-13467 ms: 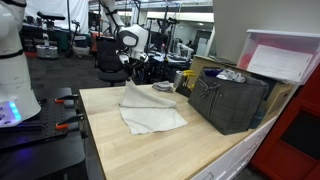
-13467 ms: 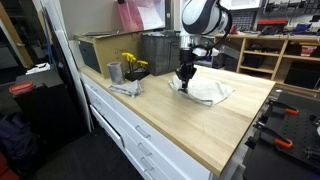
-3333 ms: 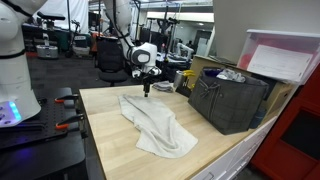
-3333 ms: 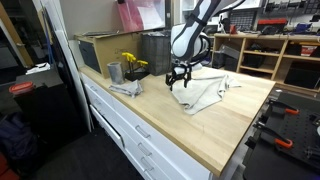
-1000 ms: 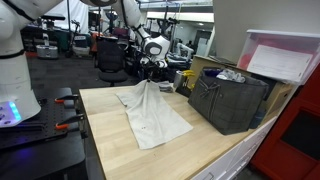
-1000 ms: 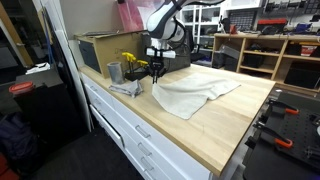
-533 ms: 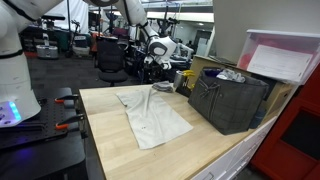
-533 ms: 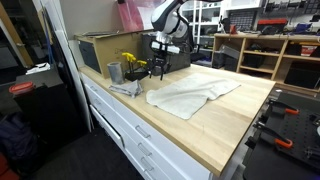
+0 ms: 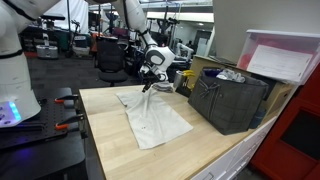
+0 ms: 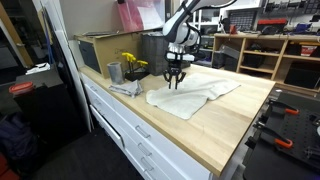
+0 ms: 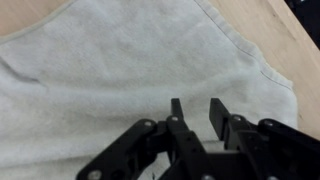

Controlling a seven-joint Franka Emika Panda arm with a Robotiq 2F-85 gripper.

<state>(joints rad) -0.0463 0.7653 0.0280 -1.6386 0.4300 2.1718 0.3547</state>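
A pale grey cloth (image 9: 155, 120) lies spread flat on the wooden tabletop (image 9: 110, 150), seen in both exterior views and also as the cloth (image 10: 190, 95) near the table's middle. My gripper (image 9: 148, 88) points down just above the cloth's far part, near its back edge. The same gripper (image 10: 175, 84) hangs over the cloth's left half. In the wrist view the gripper (image 11: 196, 108) shows two black fingers apart, with only bare cloth (image 11: 120, 70) visible in the gap. Nothing is held.
A dark mesh basket (image 9: 228, 100) stands at the table's back beside a pink-lidded bin (image 9: 280, 55). Near one table edge are a metal cup (image 10: 114, 72), yellow flowers (image 10: 133, 64) and a small grey rag (image 10: 125, 88). A cardboard box (image 10: 100, 50) sits behind them.
The gripper let go of the cloth's corner, which dropped flat onto the table. The gripper then moved sideways from that corner to above the cloth's body.
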